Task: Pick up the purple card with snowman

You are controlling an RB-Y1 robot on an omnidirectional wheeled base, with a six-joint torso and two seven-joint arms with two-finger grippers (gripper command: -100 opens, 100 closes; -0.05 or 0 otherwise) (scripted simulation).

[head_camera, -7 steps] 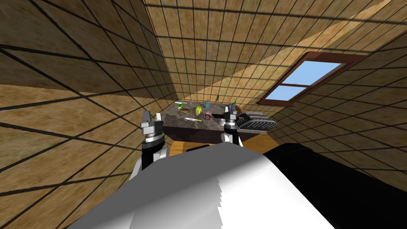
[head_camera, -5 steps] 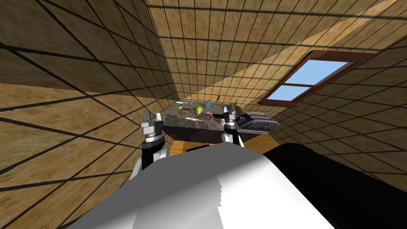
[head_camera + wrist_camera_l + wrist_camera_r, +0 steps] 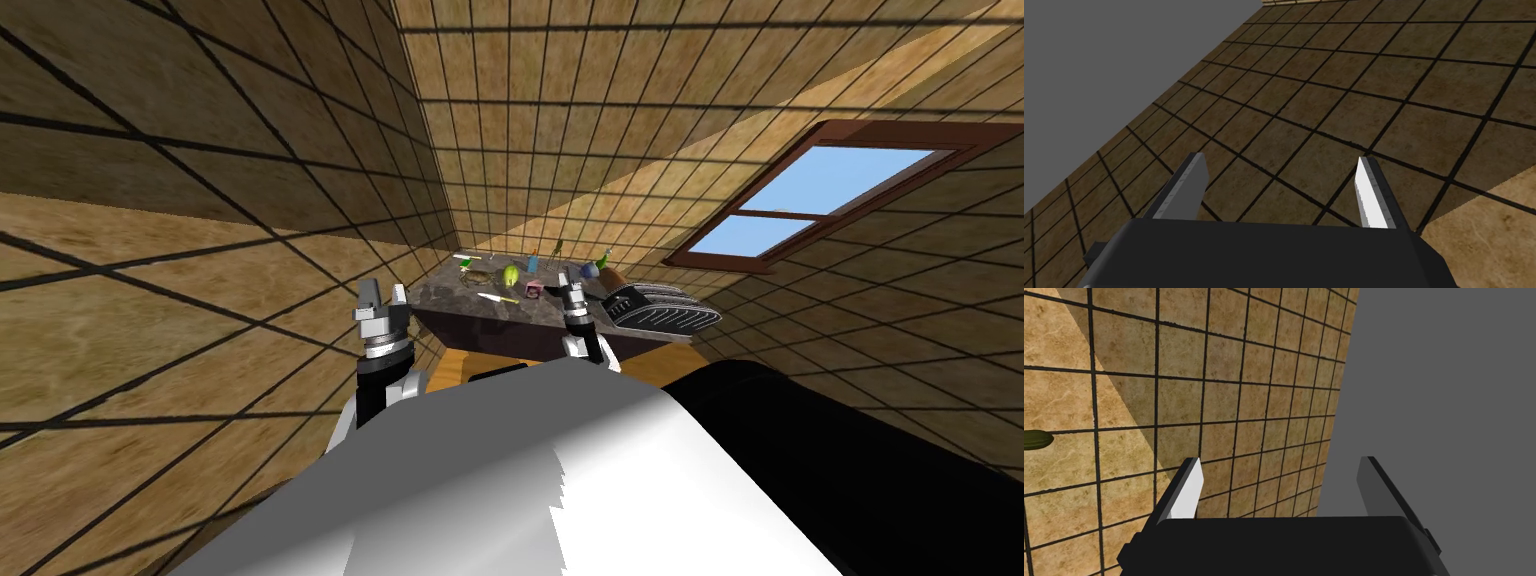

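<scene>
tan stone-look tiled walls with dark grout lines close in on every side. a slanted band of brighter light crosses the far wall. on the right-hand wall, a brown-framed window shows blue sky. in the corner stands a dark mottled countertop over a dark front. a black area lies beside it.

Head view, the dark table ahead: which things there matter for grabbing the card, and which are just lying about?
For the job: small pinkish-purple card on the dark marbled table top; right gripper, fingers open.
Just lying about: yellow-green rounded thing; white and yellow stick-like thing; small blue bottle; dark slatted rack.
</scene>
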